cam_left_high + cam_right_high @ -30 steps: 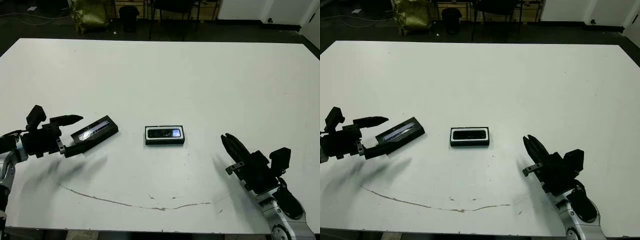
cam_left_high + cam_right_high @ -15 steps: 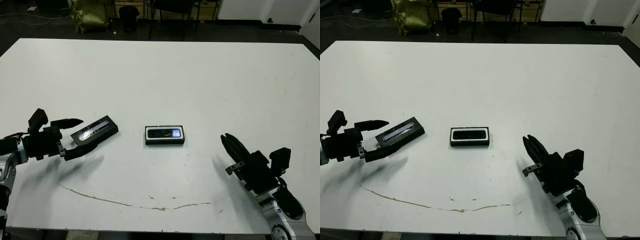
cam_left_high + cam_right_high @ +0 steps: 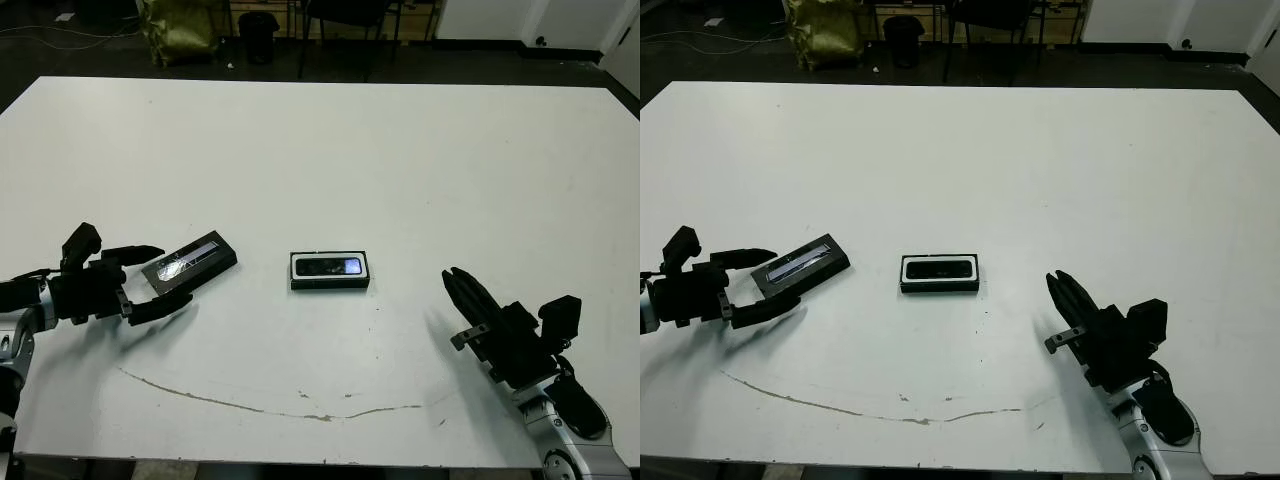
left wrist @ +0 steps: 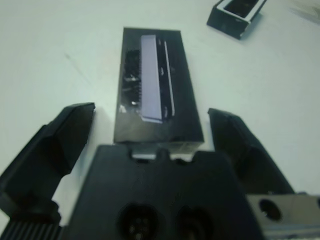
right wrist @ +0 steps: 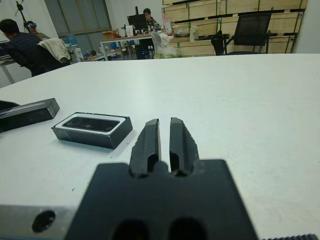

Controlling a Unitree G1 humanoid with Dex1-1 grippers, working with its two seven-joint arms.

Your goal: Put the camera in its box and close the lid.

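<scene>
The box (image 3: 330,271), a shallow black tray with a white lining, lies mid-table with the camera (image 3: 333,266) resting inside it, bluish window up. Left of it the lid (image 3: 190,263), flat and black with a silvery strip, lies on the table. My left gripper (image 3: 160,278) is open; in the left wrist view its fingers (image 4: 60,142) stand either side of the lid's (image 4: 157,107) near end without touching it. My right gripper (image 3: 452,275) is shut and empty, low over the table to the right of the box (image 5: 92,129).
A thin dark scratch line (image 3: 270,405) runs along the table near its front edge. Beyond the far edge the right wrist view shows a seated person (image 5: 20,45), desks and a chair (image 5: 252,30). Bare tabletop surrounds the box.
My left gripper has sunk lower. The lid still lies flat on the table. The right arm has not moved.
</scene>
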